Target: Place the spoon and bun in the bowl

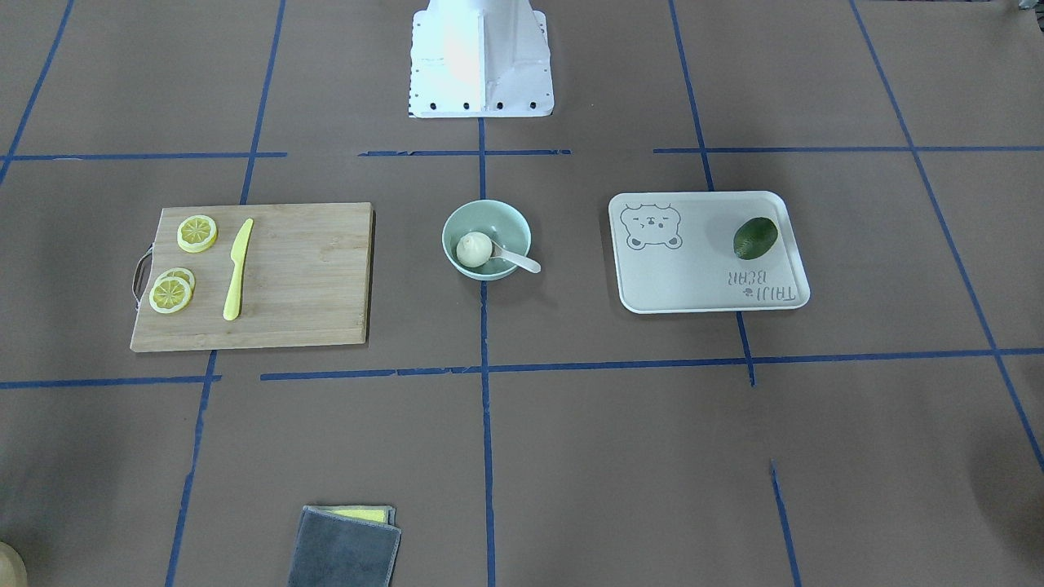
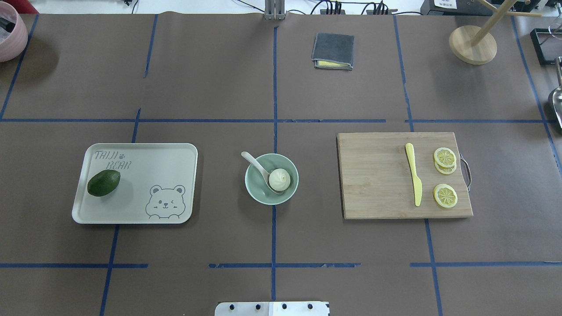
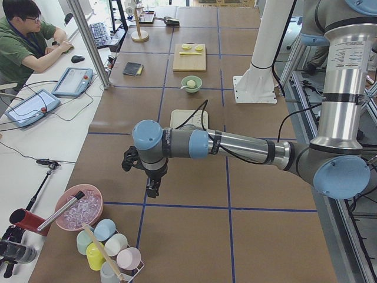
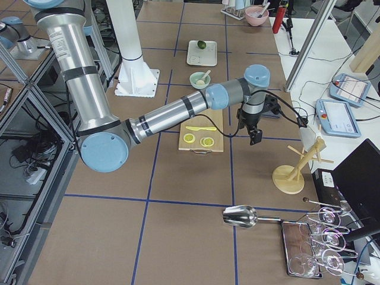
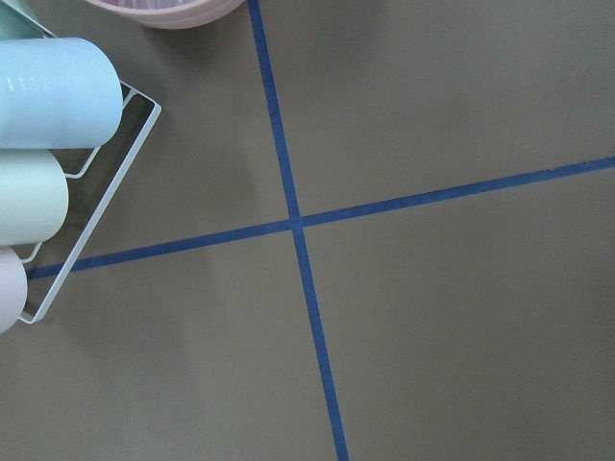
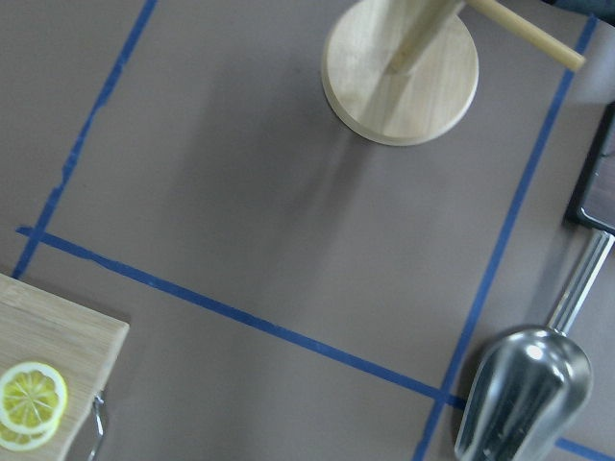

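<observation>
The pale mint-green bowl (image 1: 514,222) stands at the table's middle and also shows in the overhead view (image 2: 255,188). The white pleated bun (image 1: 474,249) (image 2: 280,179) lies inside it. The off-white spoon (image 1: 519,261) (image 2: 253,161) rests with its scoop in the bowl beside the bun and its handle over the rim. My left gripper (image 3: 152,191) hangs far from the bowl, near the table's left end. My right gripper (image 4: 256,140) hangs beyond the cutting board, near the right end. I cannot tell whether either is open or shut. Neither holds anything that I can see.
A wooden cutting board (image 2: 377,175) carries a yellow knife (image 2: 413,180) and lemon slices (image 2: 445,195). A grey bear tray (image 2: 145,175) holds an avocado (image 2: 103,182). There is also a folded cloth (image 2: 333,51), a wooden stand (image 2: 473,44), a metal scoop (image 6: 524,389) and a cup rack (image 5: 48,144).
</observation>
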Robot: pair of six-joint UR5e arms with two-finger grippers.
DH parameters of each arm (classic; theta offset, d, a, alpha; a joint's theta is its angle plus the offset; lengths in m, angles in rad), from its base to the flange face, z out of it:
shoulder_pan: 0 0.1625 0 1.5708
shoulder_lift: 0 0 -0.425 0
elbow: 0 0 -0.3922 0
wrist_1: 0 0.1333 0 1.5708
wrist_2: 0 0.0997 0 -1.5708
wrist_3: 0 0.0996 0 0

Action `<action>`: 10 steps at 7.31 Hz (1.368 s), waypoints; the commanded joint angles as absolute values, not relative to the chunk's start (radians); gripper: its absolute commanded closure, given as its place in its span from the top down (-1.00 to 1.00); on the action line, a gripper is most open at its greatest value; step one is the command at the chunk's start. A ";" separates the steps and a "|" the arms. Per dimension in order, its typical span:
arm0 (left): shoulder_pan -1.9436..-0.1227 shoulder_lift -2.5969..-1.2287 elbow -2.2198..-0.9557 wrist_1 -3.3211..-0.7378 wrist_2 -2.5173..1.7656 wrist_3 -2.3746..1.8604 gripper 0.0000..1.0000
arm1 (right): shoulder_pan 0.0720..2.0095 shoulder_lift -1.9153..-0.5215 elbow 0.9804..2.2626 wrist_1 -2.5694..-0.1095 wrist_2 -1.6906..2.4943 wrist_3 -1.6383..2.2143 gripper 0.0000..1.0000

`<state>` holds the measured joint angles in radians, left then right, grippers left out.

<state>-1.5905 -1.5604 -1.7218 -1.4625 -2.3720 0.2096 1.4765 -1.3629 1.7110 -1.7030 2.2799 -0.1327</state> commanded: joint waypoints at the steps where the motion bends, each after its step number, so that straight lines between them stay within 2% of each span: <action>1: -1.589 -1.517 -1.711 -1.526 -2.370 0.207 1.00 | 1.555 -1.480 1.706 -1.700 2.278 -0.141 1.00; 4: -1.592 -1.529 -1.713 -1.514 -2.373 0.198 1.00 | 1.574 -1.575 1.712 -1.686 2.279 -0.155 1.00; 10: -1.592 -1.511 -1.726 -1.523 -2.362 0.204 1.00 | 1.572 -1.595 1.703 -1.651 2.298 -0.144 1.00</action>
